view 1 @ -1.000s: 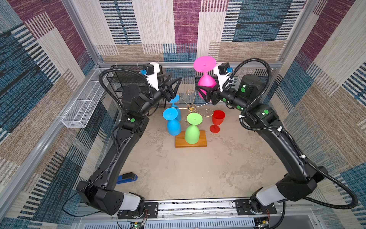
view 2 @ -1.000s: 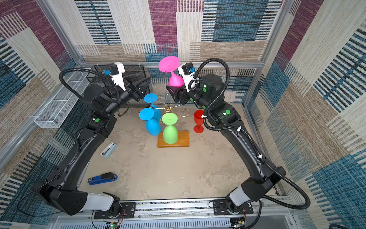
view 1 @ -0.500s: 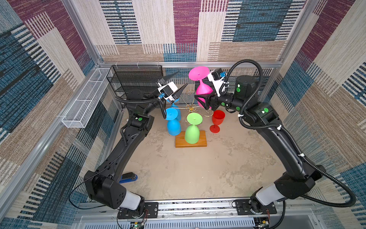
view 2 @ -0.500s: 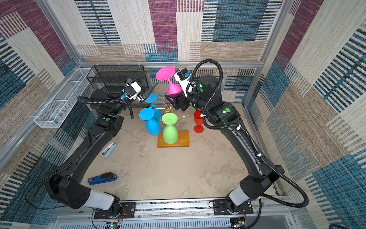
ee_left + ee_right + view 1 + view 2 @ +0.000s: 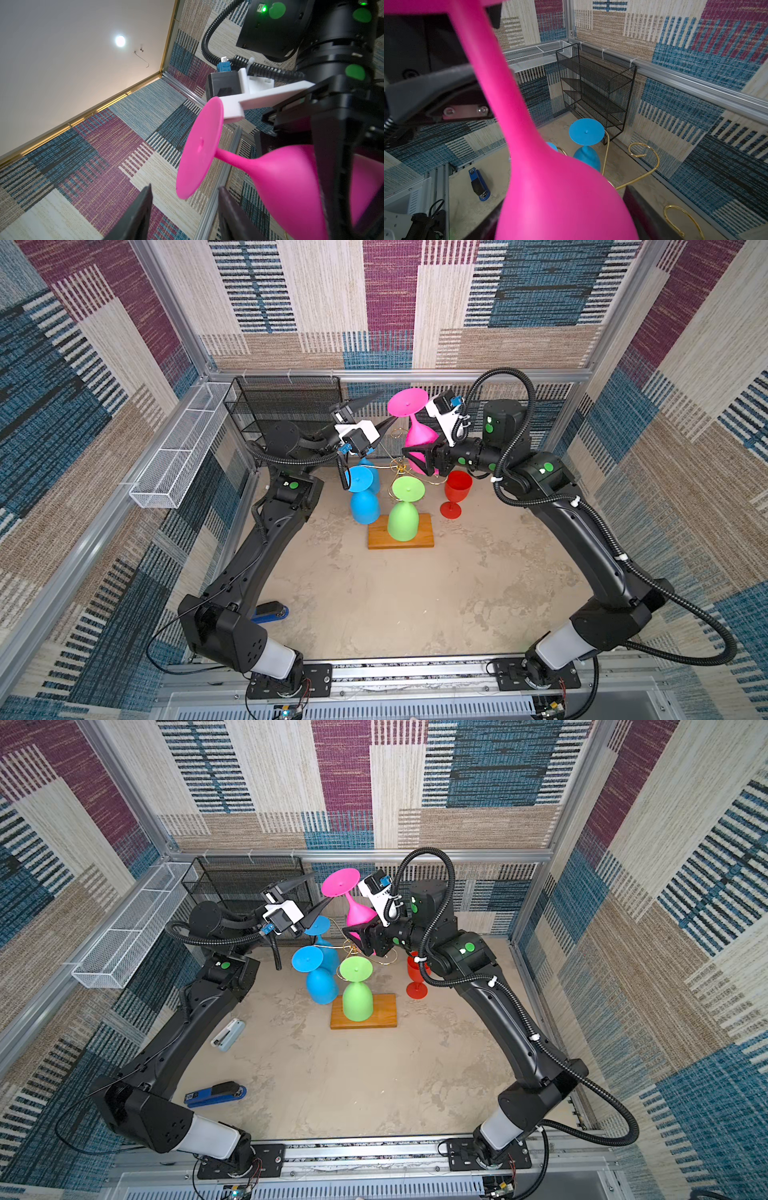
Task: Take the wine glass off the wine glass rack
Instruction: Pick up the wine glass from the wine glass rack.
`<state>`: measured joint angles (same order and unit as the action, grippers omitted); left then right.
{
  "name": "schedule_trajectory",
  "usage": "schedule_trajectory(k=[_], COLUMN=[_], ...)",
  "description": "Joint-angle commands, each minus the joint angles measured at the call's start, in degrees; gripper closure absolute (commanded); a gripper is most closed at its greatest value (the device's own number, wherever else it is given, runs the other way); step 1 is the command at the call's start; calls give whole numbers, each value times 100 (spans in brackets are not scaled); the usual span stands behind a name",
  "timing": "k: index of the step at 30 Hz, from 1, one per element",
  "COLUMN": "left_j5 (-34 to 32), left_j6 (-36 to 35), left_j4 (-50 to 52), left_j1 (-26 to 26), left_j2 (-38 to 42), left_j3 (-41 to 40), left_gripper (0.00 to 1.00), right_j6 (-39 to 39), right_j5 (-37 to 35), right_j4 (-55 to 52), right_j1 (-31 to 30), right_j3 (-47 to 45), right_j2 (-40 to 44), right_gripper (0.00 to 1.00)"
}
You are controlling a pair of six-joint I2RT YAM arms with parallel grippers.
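The right gripper [image 5: 419, 460] is clamped on the bowl of the bright pink plastic wine glass [image 5: 417, 435]. It holds the glass upside down and tilted, round foot uppermost, just above the top curls of the thin gold wire wine glass rack [image 5: 424, 531] on its orange-brown wooden base. The left gripper [image 5: 323, 886] faces it from the other side with its jaws apart. In the left wrist view the rim of the pink foot sits between the fingertips (whether they touch it I cannot tell).

Below the right gripper the rack carries three glasses hanging bowl-down. One is a lime-green plastic wine glass [image 5: 402, 518] over the base. The other two are sky-blue plastic wine glasses, one nearer [image 5: 320, 982] and one behind [image 5: 318, 925], both on the left gripper's side. A red plastic wine glass [image 5: 456, 493] stands upright on the sandy tabletop [image 5: 415, 605], just beside the rack and under the right wrist. That makes five glasses.

Beyond the left gripper a black mesh shelf unit [image 5: 286, 406] stands against the back wall, with a long white wire basket [image 5: 178, 452] on the side rail next to it. Well away from both grippers lie two staplers: a dark blue stapler [image 5: 216, 1094] and a pale blue-white stapler [image 5: 227, 1034].
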<state>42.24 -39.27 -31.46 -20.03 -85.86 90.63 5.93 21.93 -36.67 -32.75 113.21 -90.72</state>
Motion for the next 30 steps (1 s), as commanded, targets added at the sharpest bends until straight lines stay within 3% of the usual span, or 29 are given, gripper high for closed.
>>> schedule_trajectory(k=[1, 13, 30], left_j5=[125, 457, 444], left_j6=[-165, -100, -367], left_j4=[3, 9, 97], left_j1=[5, -42, -53], left_j2=[-34, -128, -38], left_j3=[94, 135, 56], left_gripper=[47, 58, 88], right_j6=[3, -22, -85], right_j5=[150, 234, 336], right_j4=[54, 28, -15], right_j1=[-12, -38, -64], right_j3=[61, 61, 95], right_j2=[-19, -121, -227], right_gripper=[58, 60, 59])
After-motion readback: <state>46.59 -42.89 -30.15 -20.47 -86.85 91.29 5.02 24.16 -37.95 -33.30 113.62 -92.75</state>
